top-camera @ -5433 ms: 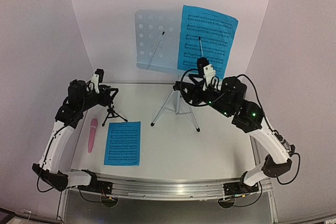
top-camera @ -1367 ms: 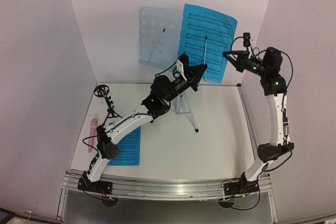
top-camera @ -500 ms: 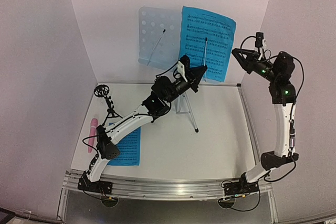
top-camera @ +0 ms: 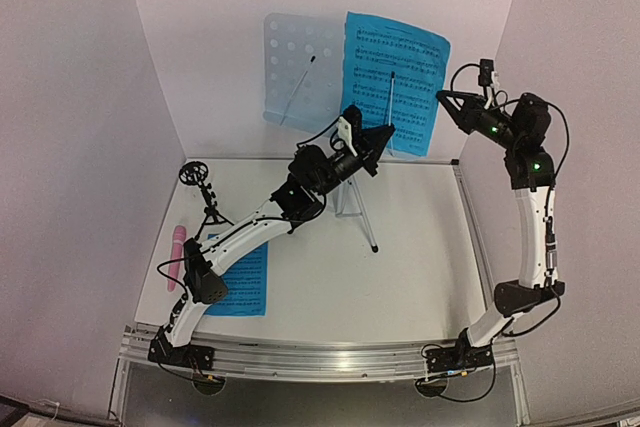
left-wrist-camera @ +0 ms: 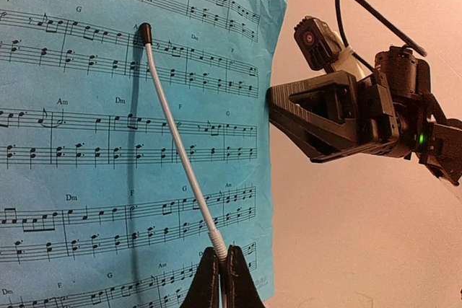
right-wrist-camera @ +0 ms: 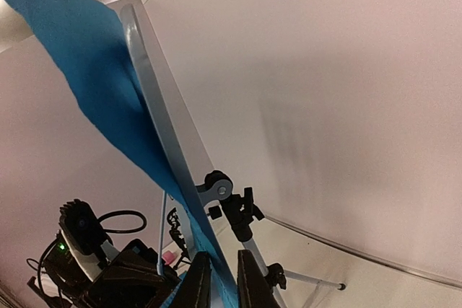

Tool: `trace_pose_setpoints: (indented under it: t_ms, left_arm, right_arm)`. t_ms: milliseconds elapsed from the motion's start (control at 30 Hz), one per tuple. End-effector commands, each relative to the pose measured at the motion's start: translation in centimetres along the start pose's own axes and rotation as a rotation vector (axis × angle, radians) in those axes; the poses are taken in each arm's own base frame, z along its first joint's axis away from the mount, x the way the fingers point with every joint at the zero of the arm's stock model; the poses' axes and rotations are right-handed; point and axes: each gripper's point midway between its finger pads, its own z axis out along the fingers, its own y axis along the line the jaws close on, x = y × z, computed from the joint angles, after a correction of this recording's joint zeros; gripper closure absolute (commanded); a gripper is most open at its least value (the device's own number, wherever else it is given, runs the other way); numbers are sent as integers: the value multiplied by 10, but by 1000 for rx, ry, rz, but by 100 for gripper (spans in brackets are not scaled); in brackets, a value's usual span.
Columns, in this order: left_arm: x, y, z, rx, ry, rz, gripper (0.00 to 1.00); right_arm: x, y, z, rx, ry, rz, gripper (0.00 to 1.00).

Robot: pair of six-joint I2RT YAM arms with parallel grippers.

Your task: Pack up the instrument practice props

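Aloft, blue sheet (top-camera: pixel 393 82) against perforated desk (top-camera: pixel 290 57)

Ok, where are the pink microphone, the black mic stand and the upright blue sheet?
pink microphone (top-camera: pixel 177 252): top view, mid-body.
black mic stand (top-camera: pixel 190 173): top view, ring mount.
upright blue sheet (top-camera: pixel 400 57): top view, upper half.
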Motion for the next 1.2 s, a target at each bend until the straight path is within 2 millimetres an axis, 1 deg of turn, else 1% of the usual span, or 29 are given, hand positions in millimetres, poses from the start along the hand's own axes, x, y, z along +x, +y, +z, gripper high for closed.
trace_pose_setpoints:
  t_ms: [0,167,400,567,667,1067,1133,1167]
  left_arm:
    - [-18,0,-2,-12,-21,30,100]
    - [-18,0,-3,-13,-19,28,100]
    - [-16,1,-3,-21,-14,29,100]
    - [-14,3,-3,-31,-6,36,100]
    - [-13,4,-3,-34,-4,40,100]
    - [-11,5,-4,-39,4,51,100]
    - [-10,5,-4,-40,5,53,100]
    - [-10,5,-4,-40,5,54,100]
  right_arm:
    - [-11,11,-1,-41,-33,-20,93]
    - [-12,13,-4,-33,-41,-31,99]
    - [-13,20,-9,-41,-46,-39,100]
    - [-27,35,-21,-51,-82,-51,100]
    - [-36,42,-30,-28,-115,-61,100]
    - [-58,54,-54,50,-207,-112,100]
    - [-58,54,-55,58,-208,-110,100]
    - [-54,50,-54,62,-199,-101,100]
